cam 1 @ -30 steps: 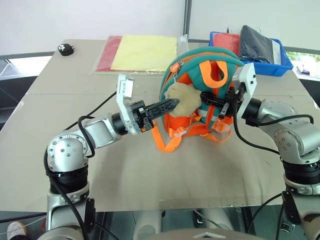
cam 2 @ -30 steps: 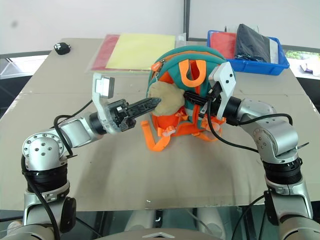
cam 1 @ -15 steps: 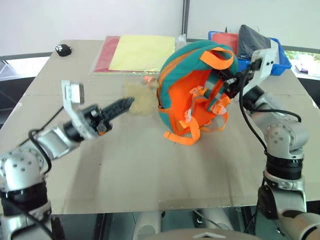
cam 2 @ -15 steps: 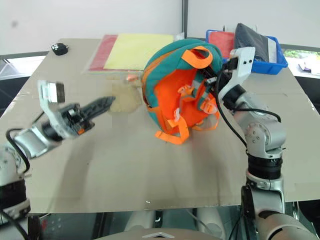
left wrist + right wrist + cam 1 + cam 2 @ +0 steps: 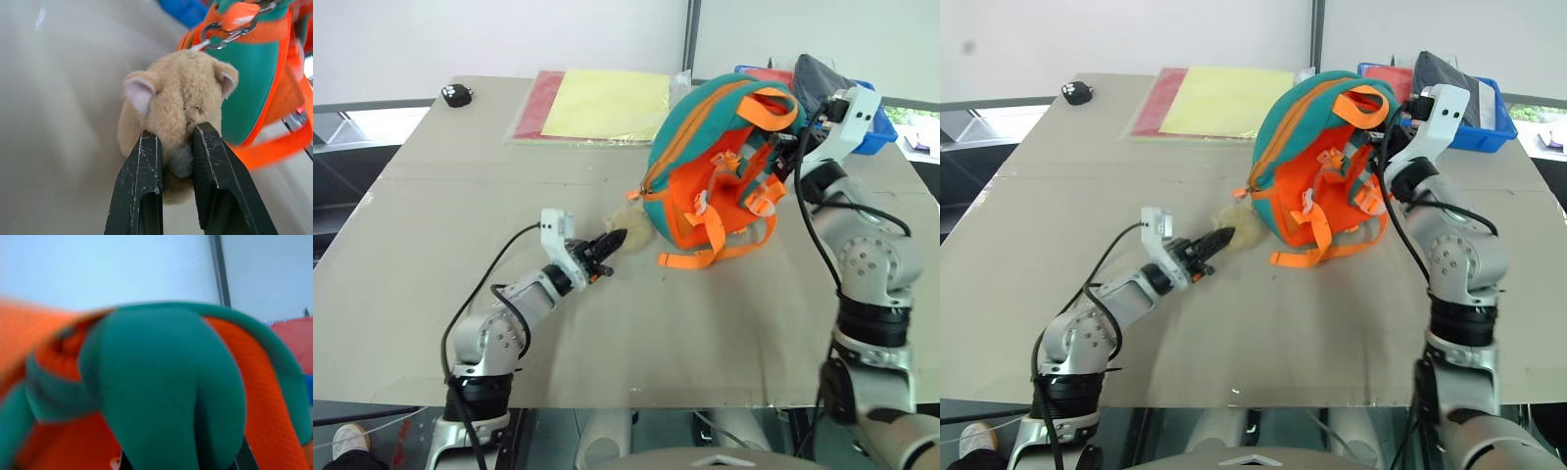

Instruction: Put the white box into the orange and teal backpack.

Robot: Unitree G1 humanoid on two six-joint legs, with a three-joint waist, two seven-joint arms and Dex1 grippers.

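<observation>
Nowhere legible lettering: backpack (image 5: 715,157), plush toy (image 5: 178,117).

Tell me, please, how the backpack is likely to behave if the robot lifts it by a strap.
The backpack looks soft: its fabric bulges and its straps trail loosely on the table, so it would probably sag and swing. It is likely light for its size. The plush toy, pinched by the left gripper and clipped on, would probably dangle.

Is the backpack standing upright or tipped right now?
Tipped: the backpack leans, straps facing the camera, held up by the right gripper.
</observation>
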